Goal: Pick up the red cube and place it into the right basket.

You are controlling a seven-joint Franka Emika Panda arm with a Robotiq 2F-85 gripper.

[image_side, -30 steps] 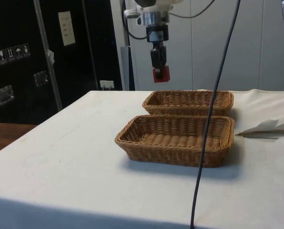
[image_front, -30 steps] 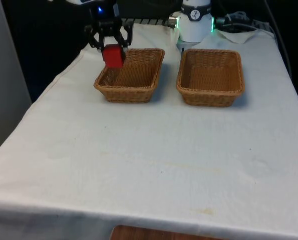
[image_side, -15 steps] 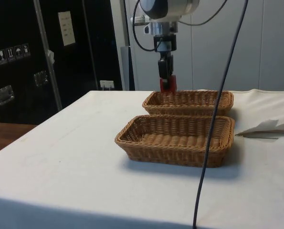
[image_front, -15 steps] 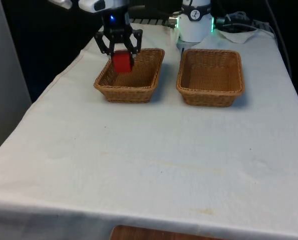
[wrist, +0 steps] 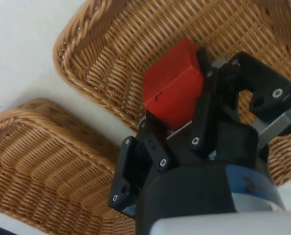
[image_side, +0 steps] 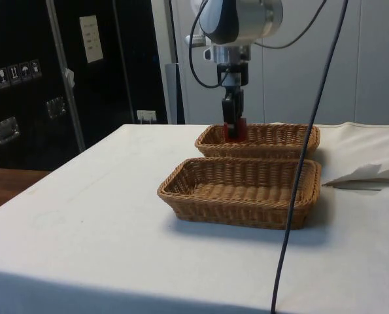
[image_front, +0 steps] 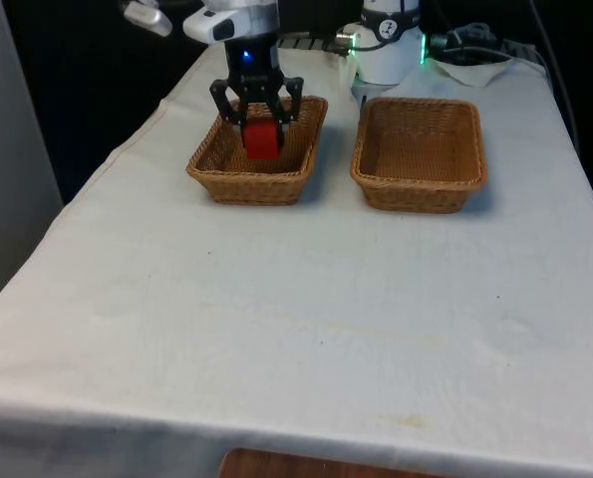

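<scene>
Baskets (image_front: 257,179) woven wicker, rough; red cube (wrist: 172,85) smooth, matt; claw (wrist: 177,120) black matt plastic; tablecloth (image_front: 296,319) white cloth.

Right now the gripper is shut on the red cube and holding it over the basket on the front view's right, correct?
Not quite. The gripper is shut on the red cube, but the front view shows it over the wicker basket on that view's left. The other basket, on the front view's right, has nothing above it.
</scene>
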